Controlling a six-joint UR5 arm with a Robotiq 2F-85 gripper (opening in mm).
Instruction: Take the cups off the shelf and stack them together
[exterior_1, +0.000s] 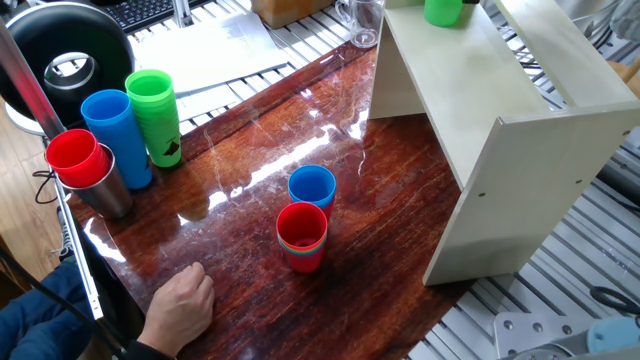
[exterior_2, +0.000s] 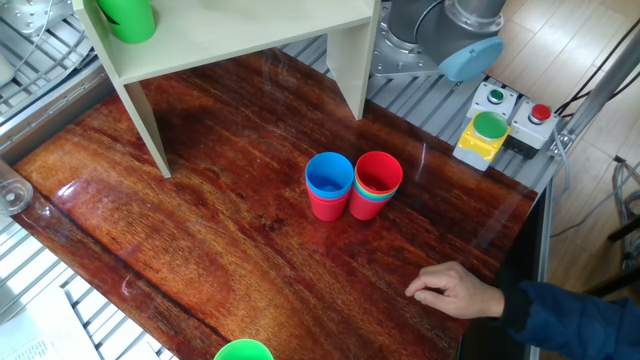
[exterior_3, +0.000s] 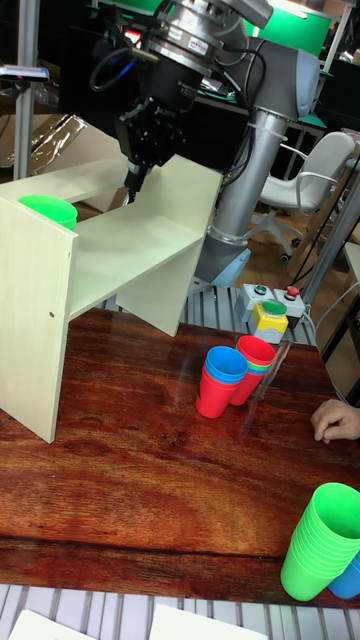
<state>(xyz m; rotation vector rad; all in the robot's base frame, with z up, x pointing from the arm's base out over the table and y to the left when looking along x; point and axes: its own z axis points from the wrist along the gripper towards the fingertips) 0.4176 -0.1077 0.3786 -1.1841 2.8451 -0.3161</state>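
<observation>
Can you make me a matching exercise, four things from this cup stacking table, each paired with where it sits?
Things:
1. green cup
2. red-topped stack
3. hand
4. tall green cup column

Places:
A. above the shelf, near its far end
B. on the shelf, at one end
C. beside the tall blue cup column
D. on the table, touching the blue-topped stack

Pairs: 1-B, 2-D, 3-A, 4-C
</observation>
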